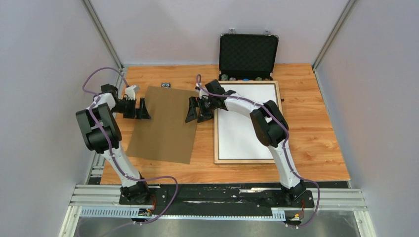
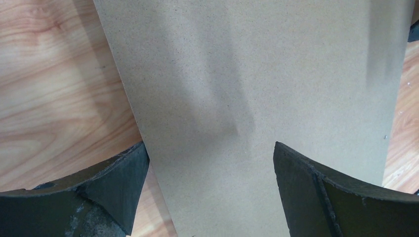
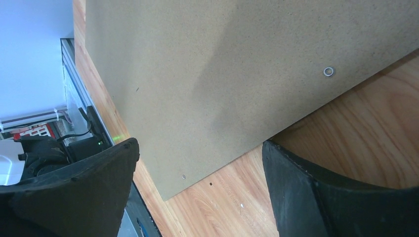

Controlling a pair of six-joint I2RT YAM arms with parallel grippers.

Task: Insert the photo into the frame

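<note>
The frame (image 1: 244, 161), with light wood rails, lies flat on the right half of the table. A white sheet (image 1: 245, 126) fills it, which looks like the photo lying on its face; no print side shows. My left gripper (image 1: 141, 108) is open at the left edge of a brown hardboard panel (image 1: 165, 126). In the left wrist view its fingers straddle that edge (image 2: 210, 148), one over bare table and one over the panel (image 2: 257, 74). My right gripper (image 1: 197, 109) is open at the panel's upper right edge, just left of the frame. Nothing sits between its fingers (image 3: 200, 145), with the panel (image 3: 222, 64) beyond them.
An open black case (image 1: 248, 54) with foam lining and several small round pieces stands at the back, touching the frame's far rail. A small dark object (image 1: 166, 85) lies behind the panel. Grey walls close in the wooden table (image 1: 316, 138) on three sides.
</note>
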